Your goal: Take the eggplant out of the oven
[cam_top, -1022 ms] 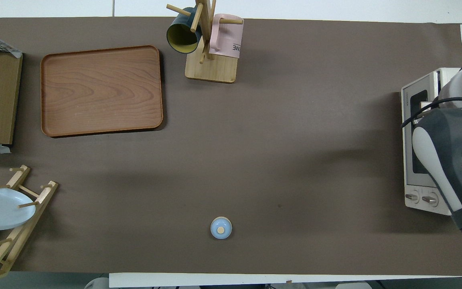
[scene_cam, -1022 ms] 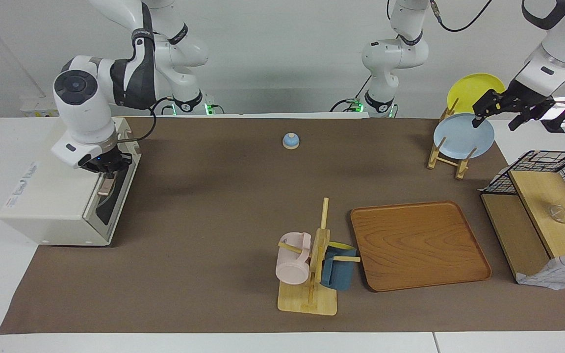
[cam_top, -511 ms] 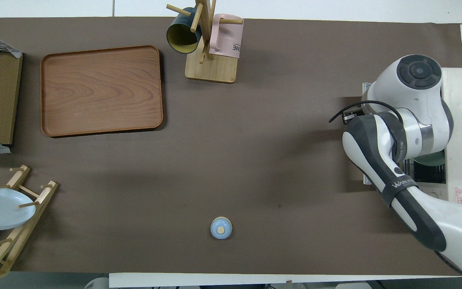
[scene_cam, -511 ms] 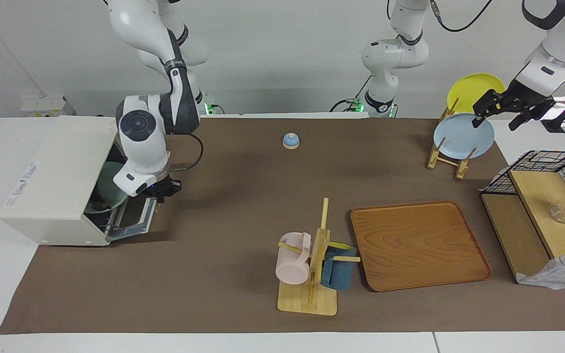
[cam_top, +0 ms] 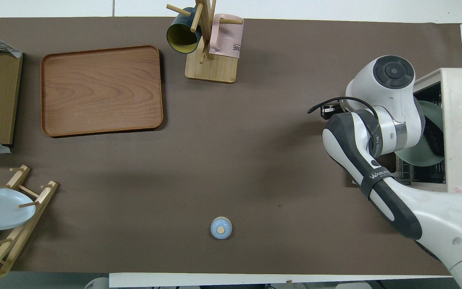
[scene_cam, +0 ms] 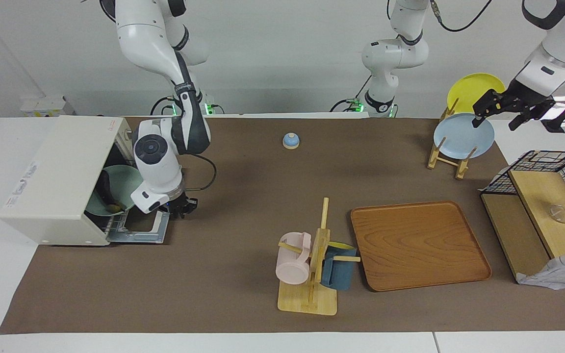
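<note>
The oven stands at the right arm's end of the surface, its door folded down flat and its cavity exposed. Inside, a pale green plate leans on the wire rack; the eggplant, dark with a yellowish-green tip, lies in this plate, within the oven cavity.

The right gripper hangs low just beside the outer edge of the lowered door, on the side away from the cavity. Whether its fingers are spread or pressed together cannot be told, and whether it touches the door cannot be told either. The eggplant lies apart from this gripper, deeper in the oven, with the door's width between them. In the overhead view the right arm's wrist housing covers much of the door and part of the plate.

The left gripper hangs in the air over the dish rack at the left arm's end of the surface, well clear of the blue plate and the yellow plate standing in it. Its fingers are spread and hold nothing.

Between the two grippers lie a small blue bell, a mug tree carrying a pink mug and a dark blue mug, and a wooden tray. A wooden shelf with a wire basket stands below the left gripper, at the surface's edge.
</note>
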`<state>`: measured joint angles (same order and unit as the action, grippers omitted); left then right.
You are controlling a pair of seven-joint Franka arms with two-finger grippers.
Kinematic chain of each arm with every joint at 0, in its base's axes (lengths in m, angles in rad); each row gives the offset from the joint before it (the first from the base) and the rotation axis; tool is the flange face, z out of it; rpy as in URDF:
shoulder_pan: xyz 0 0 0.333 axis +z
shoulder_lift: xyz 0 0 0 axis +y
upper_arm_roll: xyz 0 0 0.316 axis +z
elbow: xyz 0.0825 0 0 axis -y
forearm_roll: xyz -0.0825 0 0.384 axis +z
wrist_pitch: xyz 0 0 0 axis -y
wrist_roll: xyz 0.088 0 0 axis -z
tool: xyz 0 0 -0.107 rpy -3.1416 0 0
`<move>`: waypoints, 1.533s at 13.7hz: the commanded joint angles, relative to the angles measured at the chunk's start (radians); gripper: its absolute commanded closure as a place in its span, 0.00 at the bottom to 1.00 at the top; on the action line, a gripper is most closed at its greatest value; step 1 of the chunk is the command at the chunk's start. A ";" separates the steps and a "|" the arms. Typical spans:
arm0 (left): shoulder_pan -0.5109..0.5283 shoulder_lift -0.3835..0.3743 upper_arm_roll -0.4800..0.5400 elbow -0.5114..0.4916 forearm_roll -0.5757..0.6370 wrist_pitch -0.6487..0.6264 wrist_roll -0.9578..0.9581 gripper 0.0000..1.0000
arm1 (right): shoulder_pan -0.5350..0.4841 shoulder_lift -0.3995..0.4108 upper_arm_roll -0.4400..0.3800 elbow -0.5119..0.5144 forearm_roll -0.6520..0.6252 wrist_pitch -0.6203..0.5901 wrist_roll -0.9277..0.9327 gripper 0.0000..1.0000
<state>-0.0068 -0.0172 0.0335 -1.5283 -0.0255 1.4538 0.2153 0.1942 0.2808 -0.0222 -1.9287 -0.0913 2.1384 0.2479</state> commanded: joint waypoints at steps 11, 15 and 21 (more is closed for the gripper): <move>0.005 -0.021 -0.010 -0.019 0.001 -0.015 -0.005 0.00 | -0.179 -0.170 -0.010 -0.150 -0.130 -0.054 -0.154 0.53; 0.024 -0.041 0.000 -0.055 0.001 -0.027 -0.005 0.00 | -0.164 -0.163 -0.007 -0.139 -0.145 -0.066 -0.157 1.00; 0.056 -0.061 -0.003 -0.092 0.038 0.010 0.003 0.00 | 0.206 0.025 -0.004 0.286 -0.140 -0.390 0.219 1.00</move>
<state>0.0322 -0.0466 0.0368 -1.5801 -0.0066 1.4372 0.2143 0.2926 0.1761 -0.0264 -1.8551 -0.2372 1.8691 0.3280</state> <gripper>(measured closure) 0.000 0.974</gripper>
